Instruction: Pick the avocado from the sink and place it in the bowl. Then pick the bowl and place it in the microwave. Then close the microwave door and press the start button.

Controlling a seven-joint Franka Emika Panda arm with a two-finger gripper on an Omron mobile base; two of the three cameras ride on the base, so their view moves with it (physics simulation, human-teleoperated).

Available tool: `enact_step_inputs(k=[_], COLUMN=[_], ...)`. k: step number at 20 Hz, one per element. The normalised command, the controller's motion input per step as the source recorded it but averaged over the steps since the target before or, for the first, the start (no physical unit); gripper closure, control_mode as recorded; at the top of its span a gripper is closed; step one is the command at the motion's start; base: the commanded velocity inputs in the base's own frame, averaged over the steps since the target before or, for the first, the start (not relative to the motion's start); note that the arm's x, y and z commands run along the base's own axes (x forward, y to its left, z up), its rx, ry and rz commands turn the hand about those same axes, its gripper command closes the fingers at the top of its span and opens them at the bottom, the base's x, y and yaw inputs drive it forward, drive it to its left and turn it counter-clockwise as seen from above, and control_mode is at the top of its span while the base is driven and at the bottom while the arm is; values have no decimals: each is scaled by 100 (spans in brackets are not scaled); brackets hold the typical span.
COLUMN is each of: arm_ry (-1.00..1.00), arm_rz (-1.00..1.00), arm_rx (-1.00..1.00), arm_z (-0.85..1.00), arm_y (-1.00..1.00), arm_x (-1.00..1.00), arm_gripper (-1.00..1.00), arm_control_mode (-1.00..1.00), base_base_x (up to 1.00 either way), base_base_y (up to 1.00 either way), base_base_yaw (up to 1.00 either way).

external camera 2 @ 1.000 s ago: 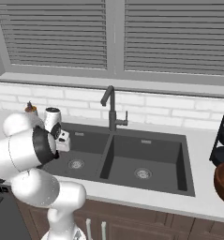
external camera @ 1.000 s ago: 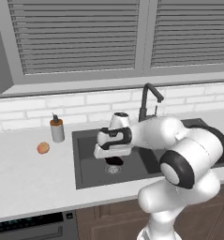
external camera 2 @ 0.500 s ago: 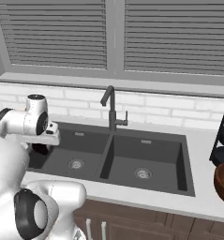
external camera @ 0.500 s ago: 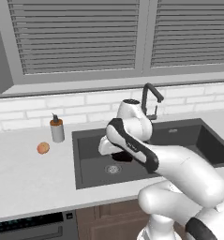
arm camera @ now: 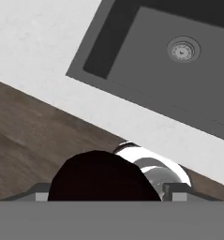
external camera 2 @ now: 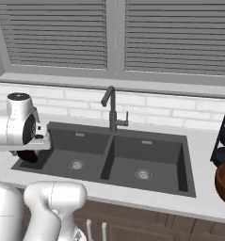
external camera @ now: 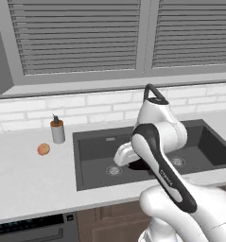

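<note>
My gripper [arm camera: 108, 197] is shut on the avocado [arm camera: 104, 176], a near-black fruit that spans the gap between the two fingertips [arm camera: 41, 196]. In the right base view the avocado [external camera 2: 27, 155] hangs under the hand over the front left corner of the sink [external camera 2: 132, 155]. In the left base view the avocado [external camera: 140, 164] is a dark lump under the wrist, above the sink [external camera: 95, 156]. The hand view looks down on the sink [arm camera: 155, 70], its front rim and the counter edge. The reddish-brown bowl [external camera 2: 224, 183] stands on the counter at the far right. The microwave is out of view.
An orange fruit [external camera: 43, 149] and a soap dispenser [external camera: 57, 131] stand on the counter left of the sink. The black faucet [external camera 2: 111, 110] rises behind the basin divider. A dark rack [external camera 2: 224, 141] stands behind the bowl. An oven front [external camera: 34, 227] sits below the counter.
The arm has folded and swung round. The hand has drawn back from over the left basin toward the sink's front edge, with the avocado in it.
</note>
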Motion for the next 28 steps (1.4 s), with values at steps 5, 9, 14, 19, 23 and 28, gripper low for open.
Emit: enact_step_inputs(k=[5, 9, 14, 19, 23, 28], arm_ry=[1, 0, 2, 0, 1, 0], arm_rz=[-2, -18, -34, -29, -12, -7], arm_rx=[0, 2, 0, 1, 6, 0], arm_z=[32, 7, 5, 3, 9, 0], arm_y=[-53, -99, -79, -89, -70, -50], arm_x=[-1, 4, 1, 8, 0, 12], arm_gripper=[100, 100, 100, 100, 100, 100], arm_control_mode=[-100, -100, -100, -100, -100, -100], base_base_x=[0, 0, 0, 0, 0, 0], base_base_y=[0, 0, 0, 0, 0, 0], base_base_yaw=[0, 0, 0, 0, 0, 0])
